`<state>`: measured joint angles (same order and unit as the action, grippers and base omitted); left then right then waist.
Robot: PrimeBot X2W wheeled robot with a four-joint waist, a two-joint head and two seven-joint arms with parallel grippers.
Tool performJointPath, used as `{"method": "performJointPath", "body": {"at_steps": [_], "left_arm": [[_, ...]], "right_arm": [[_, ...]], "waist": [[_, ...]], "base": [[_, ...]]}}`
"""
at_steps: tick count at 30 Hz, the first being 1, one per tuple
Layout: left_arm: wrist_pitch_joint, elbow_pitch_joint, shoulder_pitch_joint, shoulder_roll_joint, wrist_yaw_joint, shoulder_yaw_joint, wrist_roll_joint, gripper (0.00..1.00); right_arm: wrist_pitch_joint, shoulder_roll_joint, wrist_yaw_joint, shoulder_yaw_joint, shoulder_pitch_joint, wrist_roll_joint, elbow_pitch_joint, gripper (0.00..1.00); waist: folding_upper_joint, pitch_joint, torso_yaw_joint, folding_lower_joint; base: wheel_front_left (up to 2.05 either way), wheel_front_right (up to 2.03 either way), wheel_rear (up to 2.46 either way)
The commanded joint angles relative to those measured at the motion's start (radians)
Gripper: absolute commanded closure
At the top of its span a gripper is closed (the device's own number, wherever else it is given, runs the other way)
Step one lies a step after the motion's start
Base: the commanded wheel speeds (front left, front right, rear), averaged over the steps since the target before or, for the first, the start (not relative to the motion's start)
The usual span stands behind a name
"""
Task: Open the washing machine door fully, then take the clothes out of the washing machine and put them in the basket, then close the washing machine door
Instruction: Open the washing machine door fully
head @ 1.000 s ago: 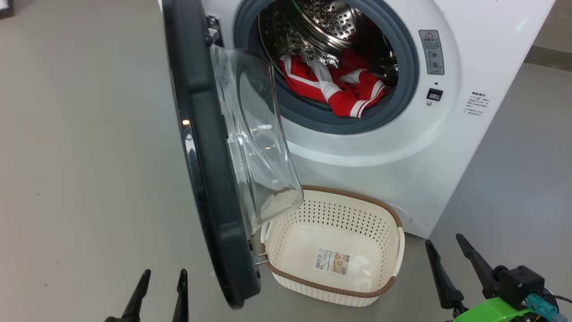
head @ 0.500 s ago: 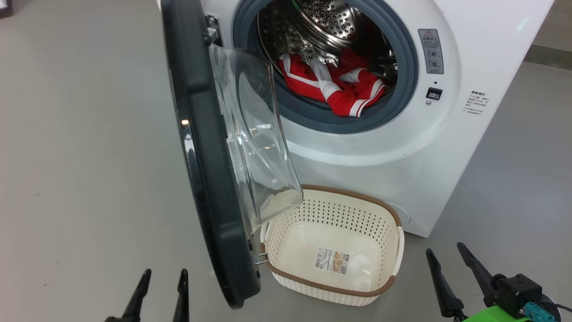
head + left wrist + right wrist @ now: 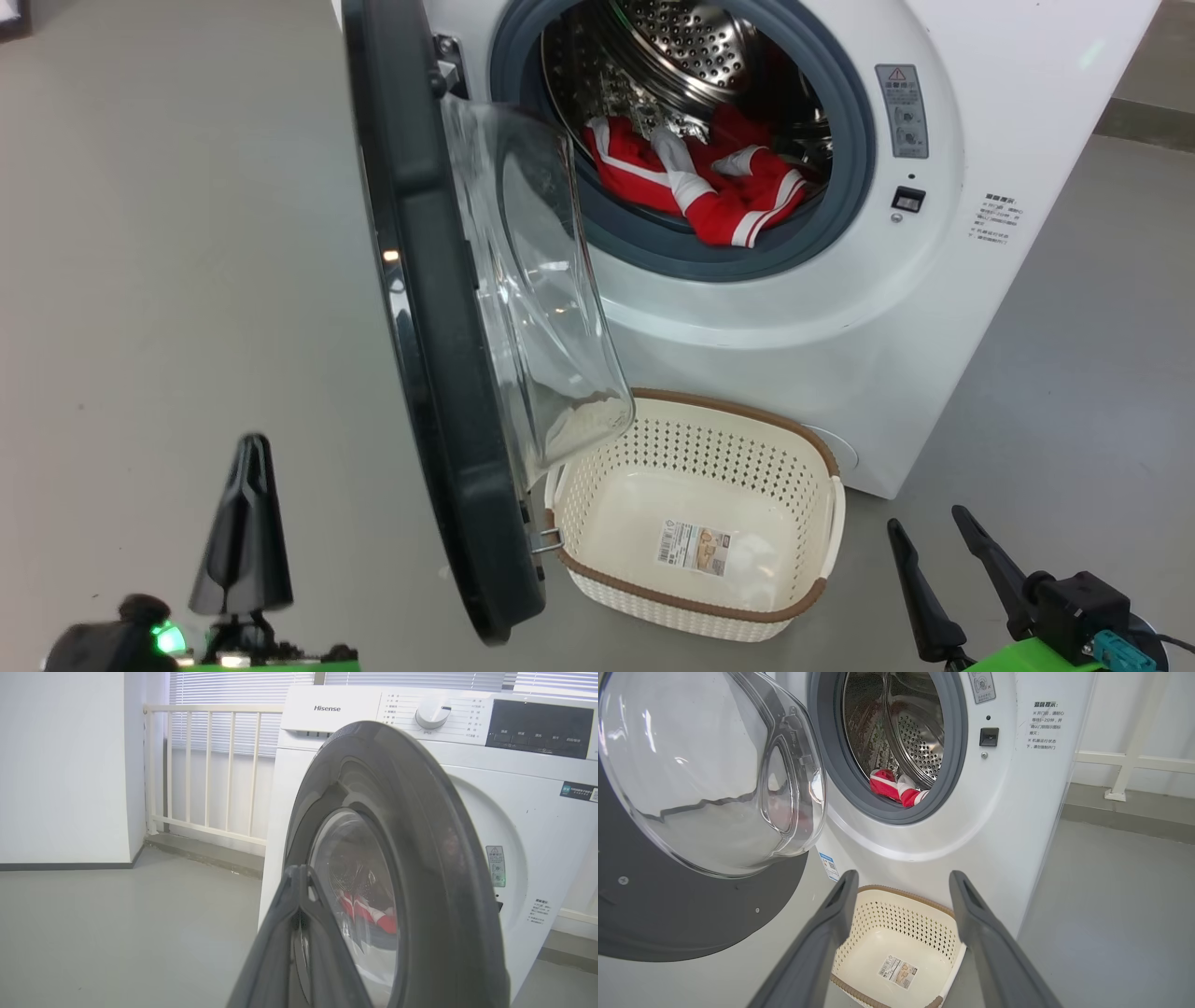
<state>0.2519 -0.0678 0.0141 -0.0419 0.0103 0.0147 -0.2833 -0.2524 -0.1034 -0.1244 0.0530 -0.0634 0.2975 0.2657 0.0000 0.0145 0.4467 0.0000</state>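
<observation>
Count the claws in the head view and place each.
2. The left claw, shut, lower left, outside the washing machine door; the right claw, open, lower right, beside the basket.

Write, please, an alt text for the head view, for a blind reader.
A white washing machine stands with its black-rimmed door swung open, red clothes with white stripes lying in the drum. An empty cream basket sits on the floor before it. The left gripper is shut at lower left, the right gripper open at lower right.

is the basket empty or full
Empty: the basket shows a bare floor and its label; the clothes lie in the drum.
</observation>
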Motion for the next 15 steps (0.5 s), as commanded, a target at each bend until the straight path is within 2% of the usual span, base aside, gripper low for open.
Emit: {"method": "performJointPath", "body": {"at_steps": [1, 4, 9, 15], "left_arm": [[0.010, -0.104, -0.053, -0.008, 0.012, 0.024, -0.013, 1.00], [0.010, -0.176, -0.063, -0.008, 0.015, -0.002, -0.014, 1.00], [0.010, -0.297, -0.069, -0.008, 0.025, -0.111, -0.015, 1.00], [0.010, -0.295, -0.052, -0.008, 0.014, -0.283, 0.013, 1.00]], "right_arm": [[-0.009, -0.010, -0.006, 0.026, 0.018, -0.009, -0.028, 0.00], [-0.009, -0.011, -0.006, 0.028, 0.020, -0.009, -0.028, 0.00], [-0.009, -0.012, -0.006, 0.033, 0.021, -0.009, -0.026, 0.00], [-0.009, -0.011, -0.006, 0.037, 0.022, -0.009, -0.025, 0.00]], "waist": [[0.0000, 0.000, -0.002, 0.0000], [0.0000, 0.002, -0.004, 0.0000], [0.0000, 0.004, -0.009, 0.0000], [0.0000, 0.007, -0.017, 0.0000]], "base": [[0.00, 0.00, 0.00], [0.00, 0.00, 0.00], [0.00, 0.00, 0.00], [0.00, 0.00, 0.00]]}}
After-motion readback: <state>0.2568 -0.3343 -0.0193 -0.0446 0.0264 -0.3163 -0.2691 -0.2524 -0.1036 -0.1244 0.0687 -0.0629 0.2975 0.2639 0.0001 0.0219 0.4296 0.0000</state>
